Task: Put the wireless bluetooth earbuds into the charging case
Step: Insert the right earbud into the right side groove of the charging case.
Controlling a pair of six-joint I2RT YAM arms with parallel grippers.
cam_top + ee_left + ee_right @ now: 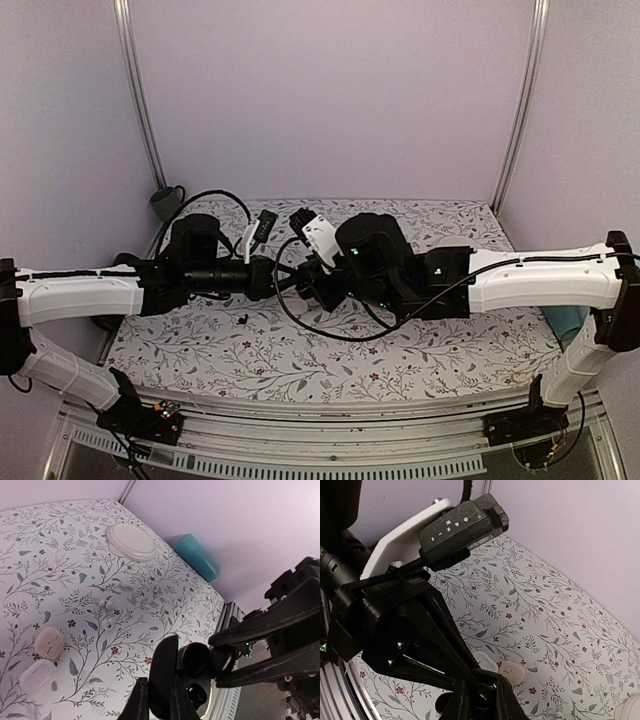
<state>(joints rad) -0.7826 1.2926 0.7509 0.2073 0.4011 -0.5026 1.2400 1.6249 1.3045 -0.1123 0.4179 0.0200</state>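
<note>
My left gripper (159, 692) is shut on the open black charging case (166, 667) and holds it above the table. The lid stands up and the base with its dark wells (199, 680) faces right. My right gripper (220, 660) reaches in from the right, shut on a small black earbud (223, 659) that is pressed against the case's base. In the top view both grippers, the left (283, 275) and the right (308, 280), meet mid-table. In the right wrist view my right gripper (481, 696) holds dark shapes I cannot tell apart. A tiny black piece (243, 318), possibly the other earbud, lies on the cloth.
A white round dish (131, 541) and a teal cup (197, 556) stand at the right side. Two white pebble-like cases (49, 642) (36, 675) and small white earbuds (106, 602) lie on the floral cloth (75, 560). The table's metal front rail (330, 425) runs below.
</note>
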